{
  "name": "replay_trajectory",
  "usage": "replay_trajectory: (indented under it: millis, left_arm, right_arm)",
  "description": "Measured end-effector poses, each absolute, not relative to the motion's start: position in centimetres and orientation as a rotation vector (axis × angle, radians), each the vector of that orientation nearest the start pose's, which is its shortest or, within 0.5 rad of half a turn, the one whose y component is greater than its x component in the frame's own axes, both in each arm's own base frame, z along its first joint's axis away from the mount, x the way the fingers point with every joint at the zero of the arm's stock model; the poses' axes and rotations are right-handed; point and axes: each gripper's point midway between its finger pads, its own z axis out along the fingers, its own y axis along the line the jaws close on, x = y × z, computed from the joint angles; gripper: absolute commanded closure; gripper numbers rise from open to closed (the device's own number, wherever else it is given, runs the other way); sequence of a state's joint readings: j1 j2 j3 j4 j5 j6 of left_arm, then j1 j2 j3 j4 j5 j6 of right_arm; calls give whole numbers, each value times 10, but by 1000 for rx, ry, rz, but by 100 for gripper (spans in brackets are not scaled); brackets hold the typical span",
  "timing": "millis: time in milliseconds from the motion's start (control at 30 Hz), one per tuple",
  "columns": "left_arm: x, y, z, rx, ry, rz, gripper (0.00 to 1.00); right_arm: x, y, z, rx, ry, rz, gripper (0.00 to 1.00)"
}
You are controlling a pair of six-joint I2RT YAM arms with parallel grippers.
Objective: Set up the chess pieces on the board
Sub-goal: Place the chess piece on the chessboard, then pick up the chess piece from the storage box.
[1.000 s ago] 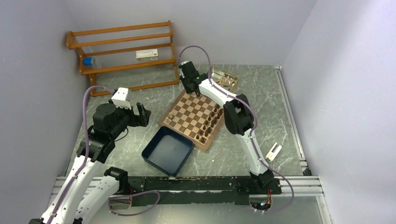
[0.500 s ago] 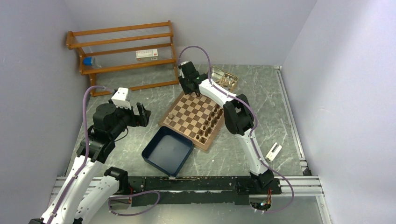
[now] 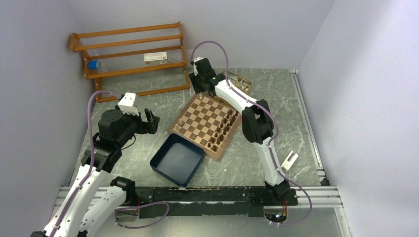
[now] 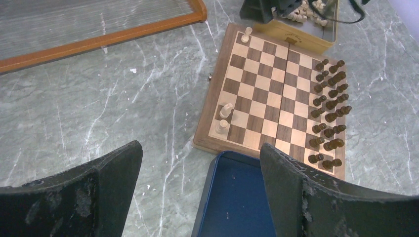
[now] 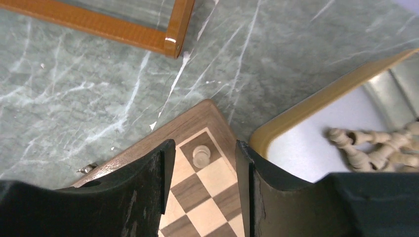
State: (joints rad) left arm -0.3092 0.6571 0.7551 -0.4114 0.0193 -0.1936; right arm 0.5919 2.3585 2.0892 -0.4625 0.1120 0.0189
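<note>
Right wrist view: the right hand [image 5: 204, 145], fingers spread, frames without touching a light pawn [image 5: 201, 156] standing on a corner square of the board [image 5: 190, 123]. The left hand [image 4: 200, 149] hangs spread wide, empty.

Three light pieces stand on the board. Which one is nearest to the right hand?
The light piece on the corner square beside the tin: it stands between the right hand's open fingers. The other two stand near the blue tray.

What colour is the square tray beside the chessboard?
The tray is navy blue; the top external view shows it best.
</note>
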Motion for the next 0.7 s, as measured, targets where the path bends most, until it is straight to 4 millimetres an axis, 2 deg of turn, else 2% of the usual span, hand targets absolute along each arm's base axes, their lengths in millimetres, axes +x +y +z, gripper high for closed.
replay_trajectory:
  millis: [167,267,333,400,600,700]
  left_arm:
    - [257,-94,243,123,1896,-361,7]
    - [257,-94,243,123,1897,-361,7]
    - [257,-94,243,123,1897,-362,7]
    - [257,-94,243,123,1897,-361,7]
    - [257,-94,243,123,1897,-361,7]
    - [257,-94,243,123,1897,-361,7]
  right_arm:
    - [530,310,133,-539,2170,186,58]
    - [537,288,152,-483,2139,161,62]
    - [543,272,157,-445,2134,134,64]
    - [550,249,156,-399,2140,91,66]
    - [562,189,131,-285,2191,-41,68]
    - [566,167,119,-241,2208,-76,68]
